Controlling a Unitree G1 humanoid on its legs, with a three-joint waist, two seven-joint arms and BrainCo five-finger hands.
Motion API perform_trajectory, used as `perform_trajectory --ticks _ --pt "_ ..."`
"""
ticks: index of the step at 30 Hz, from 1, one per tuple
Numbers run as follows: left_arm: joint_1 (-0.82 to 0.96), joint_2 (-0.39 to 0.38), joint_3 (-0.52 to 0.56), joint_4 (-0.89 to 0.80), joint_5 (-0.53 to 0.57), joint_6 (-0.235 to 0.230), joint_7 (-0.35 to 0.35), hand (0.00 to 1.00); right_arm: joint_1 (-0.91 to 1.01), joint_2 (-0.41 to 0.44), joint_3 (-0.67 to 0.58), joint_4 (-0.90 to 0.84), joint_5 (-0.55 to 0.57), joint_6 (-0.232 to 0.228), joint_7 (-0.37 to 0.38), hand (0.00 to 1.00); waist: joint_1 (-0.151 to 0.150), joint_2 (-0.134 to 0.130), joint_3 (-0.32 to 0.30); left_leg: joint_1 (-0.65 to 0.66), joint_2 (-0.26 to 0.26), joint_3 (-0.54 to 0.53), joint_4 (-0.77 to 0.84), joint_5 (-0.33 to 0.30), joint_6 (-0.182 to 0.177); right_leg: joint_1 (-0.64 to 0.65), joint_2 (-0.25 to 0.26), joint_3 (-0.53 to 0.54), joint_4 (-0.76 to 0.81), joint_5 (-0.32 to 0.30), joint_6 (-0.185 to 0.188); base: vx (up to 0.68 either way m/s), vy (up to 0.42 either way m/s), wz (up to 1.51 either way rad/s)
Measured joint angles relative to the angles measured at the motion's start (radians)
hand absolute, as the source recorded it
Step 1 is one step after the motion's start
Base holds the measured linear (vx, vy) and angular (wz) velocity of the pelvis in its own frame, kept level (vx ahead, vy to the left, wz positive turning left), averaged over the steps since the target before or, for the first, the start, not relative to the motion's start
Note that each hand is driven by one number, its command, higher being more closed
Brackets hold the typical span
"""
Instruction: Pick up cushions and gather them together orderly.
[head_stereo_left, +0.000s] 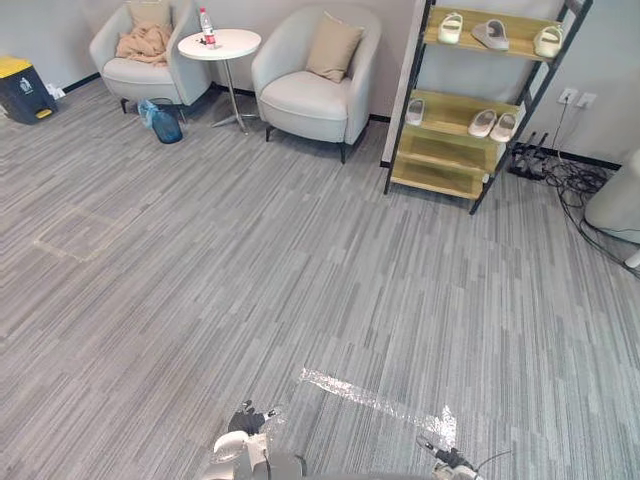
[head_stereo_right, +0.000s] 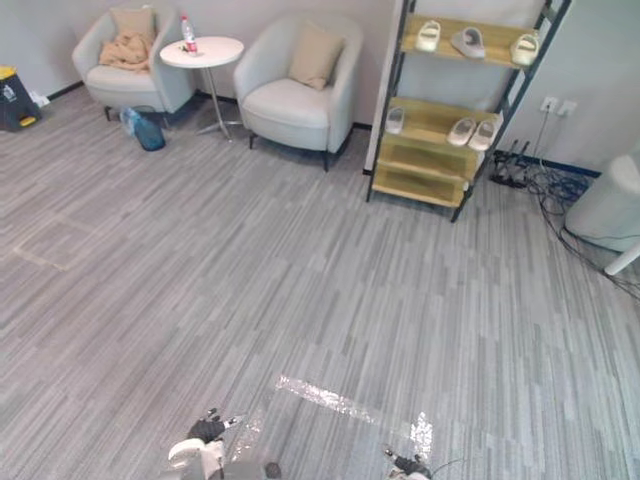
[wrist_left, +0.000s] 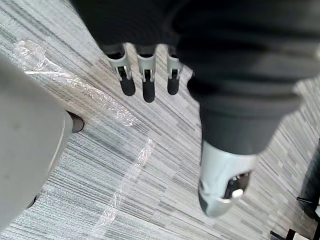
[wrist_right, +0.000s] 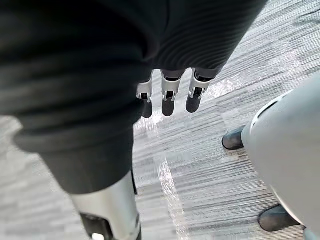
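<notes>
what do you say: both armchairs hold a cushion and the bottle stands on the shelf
No: the bottle stands on the round table, not the shelf, as the left eye view shows. Both armchairs do hold a cushion.

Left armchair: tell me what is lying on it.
On the left armchair a beige cushion leans against the backrest; a crumpled tan cloth lies before it, hiding the cushion's lower edge.

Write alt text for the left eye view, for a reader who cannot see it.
Two beige cushions sit in two grey armchairs at the far wall, a round white table between them. A wooden shoe shelf stands to the right; the left hand and right hand show at the near edge.
</notes>
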Motion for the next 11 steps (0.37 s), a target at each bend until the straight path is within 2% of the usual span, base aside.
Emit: perform_trajectory --ticks 5,11 --pt "0.019 0.02 0.0 0.031 0.001 0.0 0.0 0.0 0.014 0.004 -0.041 0.004 0.005 -0.001 0.0 0.0 0.001 0.002 -0.021 0.024 -0.015 0.002 -0.044 0.018 0.02 0.005 -0.007 0.014 -0.025 0.003 0.004 -0.01 0.02 -0.05" --pt "0.028 0.029 0.002 0.056 0.008 0.001 0.001 0.0 0.03 0.002 -0.075 0.018 0.013 0.0 -0.001 0.0 0.0 0.001 -0.024 0.051 -0.019 0.003 -0.122 0.068 0.017 0.006 -0.01 0.031 -0.055 0.013 0.017 -0.05 -0.007 -0.03"
